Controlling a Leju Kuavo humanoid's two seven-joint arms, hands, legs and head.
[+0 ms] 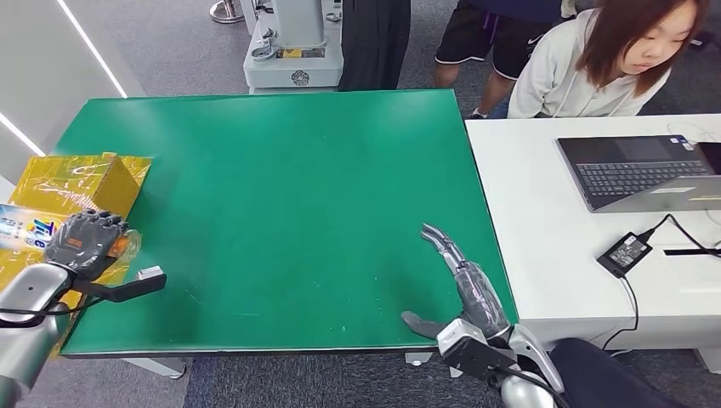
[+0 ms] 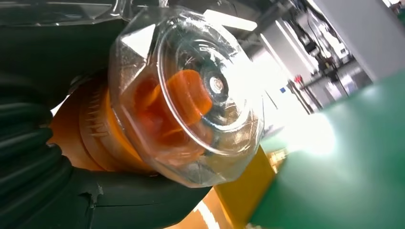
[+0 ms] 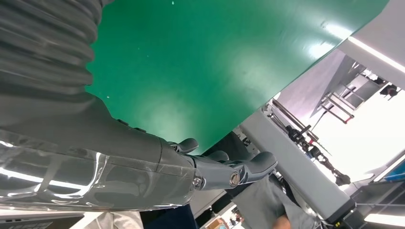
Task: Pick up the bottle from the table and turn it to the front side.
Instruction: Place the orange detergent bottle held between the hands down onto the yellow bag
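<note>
My left hand [image 1: 85, 242] grips the bottle [image 1: 122, 245] at the green table's [image 1: 281, 187] left edge, and in the head view its white and blue label shows left of the fingers, a bit of orange and a clear cap right of them. Up close in the left wrist view, the bottle [image 2: 191, 95] has an orange neck under a clear faceted cap with an orange nozzle inside, and my dark fingers [image 2: 28, 157] wrap the neck. My right hand [image 1: 468, 289] hovers flat over the table's front right corner, fingers stretched out and holding nothing. The right hand [image 3: 143, 162] appears again in the right wrist view above the green table [image 3: 215, 57].
A yellow foil-wrapped box [image 1: 81, 183] lies at the table's left edge, right behind my left hand. To the right stands a white table [image 1: 553, 246] with a laptop [image 1: 638, 170] and a power adapter [image 1: 625, 252]. A person [image 1: 595, 59] leans over it at the back.
</note>
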